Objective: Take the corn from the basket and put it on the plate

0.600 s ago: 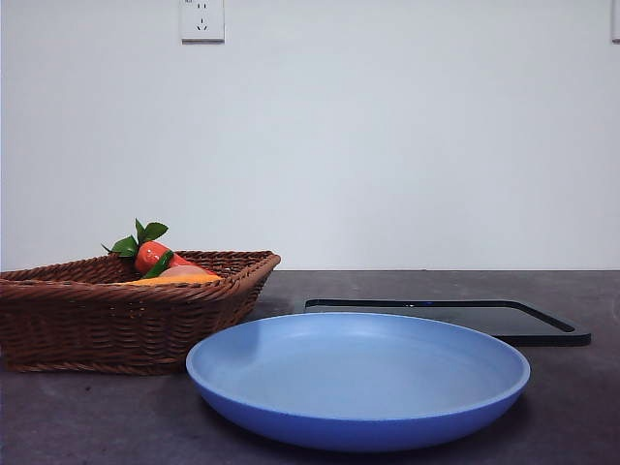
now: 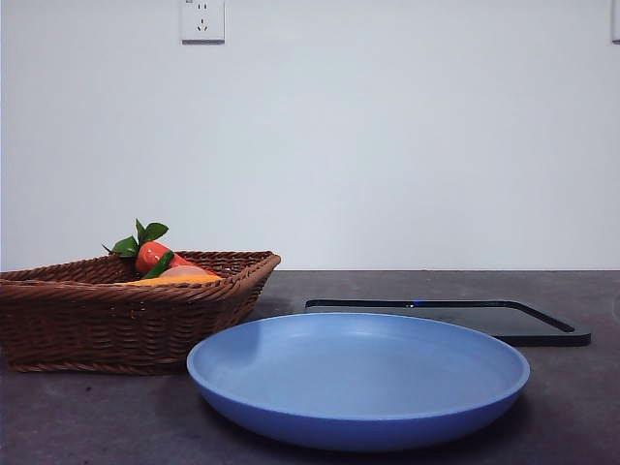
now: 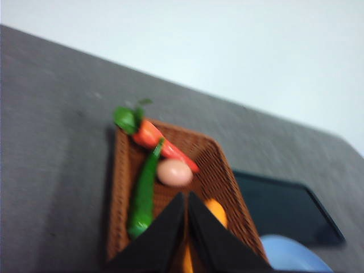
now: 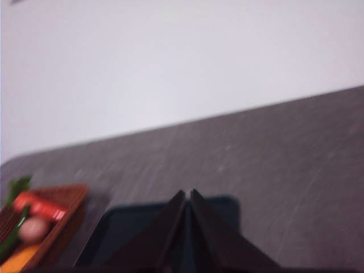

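The corn [image 2: 180, 278] shows as an orange-yellow strip just over the rim of the brown wicker basket [image 2: 116, 320] at the left. In the left wrist view my left gripper [image 3: 186, 195] hangs above the basket [image 3: 219, 170], jaws shut and empty, and they hide most of the corn [image 3: 216, 211]. The light-blue plate [image 2: 358, 378] lies in front, right of the basket. My right gripper [image 4: 187, 193] is shut and empty, high over the black tray [image 4: 128, 233], with the basket [image 4: 54, 219] and the corn [image 4: 20, 259] off to one side. Neither arm appears in the front view.
Also in the basket lie a red vegetable with green leaves [image 3: 149, 135], a long green vegetable [image 3: 143, 196] and a pinkish-brown rounded item [image 3: 174, 172]. The flat black tray [image 2: 484, 318] sits behind the plate on the dark table. A wall closes off the back.
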Controlling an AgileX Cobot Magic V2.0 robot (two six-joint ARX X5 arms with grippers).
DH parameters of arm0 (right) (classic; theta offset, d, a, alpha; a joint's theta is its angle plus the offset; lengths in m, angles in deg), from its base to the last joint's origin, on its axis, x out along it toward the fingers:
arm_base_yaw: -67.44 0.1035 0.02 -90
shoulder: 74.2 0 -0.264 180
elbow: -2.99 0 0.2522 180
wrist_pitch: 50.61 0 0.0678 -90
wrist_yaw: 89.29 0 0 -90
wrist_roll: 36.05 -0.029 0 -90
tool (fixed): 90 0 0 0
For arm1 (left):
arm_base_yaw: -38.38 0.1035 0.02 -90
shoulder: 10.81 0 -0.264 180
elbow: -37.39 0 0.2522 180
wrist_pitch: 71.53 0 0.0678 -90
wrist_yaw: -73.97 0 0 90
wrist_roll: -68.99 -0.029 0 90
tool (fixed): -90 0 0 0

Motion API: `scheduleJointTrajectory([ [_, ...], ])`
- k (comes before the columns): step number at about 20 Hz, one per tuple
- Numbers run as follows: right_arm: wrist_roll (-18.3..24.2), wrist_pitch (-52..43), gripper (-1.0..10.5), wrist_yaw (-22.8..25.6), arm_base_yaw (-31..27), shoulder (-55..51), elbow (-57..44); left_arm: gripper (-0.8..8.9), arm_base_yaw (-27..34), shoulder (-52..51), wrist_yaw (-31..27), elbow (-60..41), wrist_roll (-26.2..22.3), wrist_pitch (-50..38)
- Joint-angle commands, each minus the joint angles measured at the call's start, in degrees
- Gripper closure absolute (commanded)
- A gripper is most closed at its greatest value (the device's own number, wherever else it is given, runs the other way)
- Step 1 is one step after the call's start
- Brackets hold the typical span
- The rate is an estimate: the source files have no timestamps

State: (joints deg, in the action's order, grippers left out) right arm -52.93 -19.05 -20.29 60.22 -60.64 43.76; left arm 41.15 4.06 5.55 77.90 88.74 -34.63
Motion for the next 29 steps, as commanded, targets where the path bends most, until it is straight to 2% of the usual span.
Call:
scheduleJointTrajectory([
  [1, 5.5, 5.6, 9.4, -4.3, 0.0, 4.5, 4.9, 8.06, 0.2, 4.3, 2.3, 5.2, -6.4, 5.8],
  [5, 11.1, 15.8, 9.4, -10.2, 0.7, 11.1, 11.1, 8.06, 0.2, 10.3, 4.7, 11.2, -13.5, 14.6],
  [11, 17.7, 29.0, 9.4, -10.8, 3.9, 18.1, 17.5, 8.06, -0.7, 15.2, 8.6, 15.1, -16.6, 20.9],
  [15, 19.5, 32.7, 9.4, -10.6, 6.7, 20.4, 19.0, 8.06, -1.8, 16.8, 9.5, 15.2, -17.8, 23.0],
  [21, 19.5, 33.4, 9.4, -10.6, 10.1, 22.3, 19.0, 8.03, -2.8, 17.7, 9.5, 15.2, -18.2, 24.5],
  [23, 19.3, 33.2, 9.1, -10.6, 10.1, 22.4, 19.0, 7.4, -2.8, 17.7, 9.5, 15.2, -18.2, 24.4],
  [26, 18.3, 32.7, 6.7, -10.5, 10.1, 22.4, 19.0, 4.69, -2.8, 17.7, 9.5, 15.2, -17.6, 23.7],
  [27, 17.6, 32.3, 6.6, -10.5, 10.1, 22.7, 19.0, 4.3, -2.8, 17.7, 9.5, 15.2, -17.2, 23.5],
  [29, 16.8, 32.1, 6.6, -10.5, 10.1, 23.9, 19.0, 4.23, -2.8, 17.7, 9.5, 15.2, -17.2, 23.4],
])
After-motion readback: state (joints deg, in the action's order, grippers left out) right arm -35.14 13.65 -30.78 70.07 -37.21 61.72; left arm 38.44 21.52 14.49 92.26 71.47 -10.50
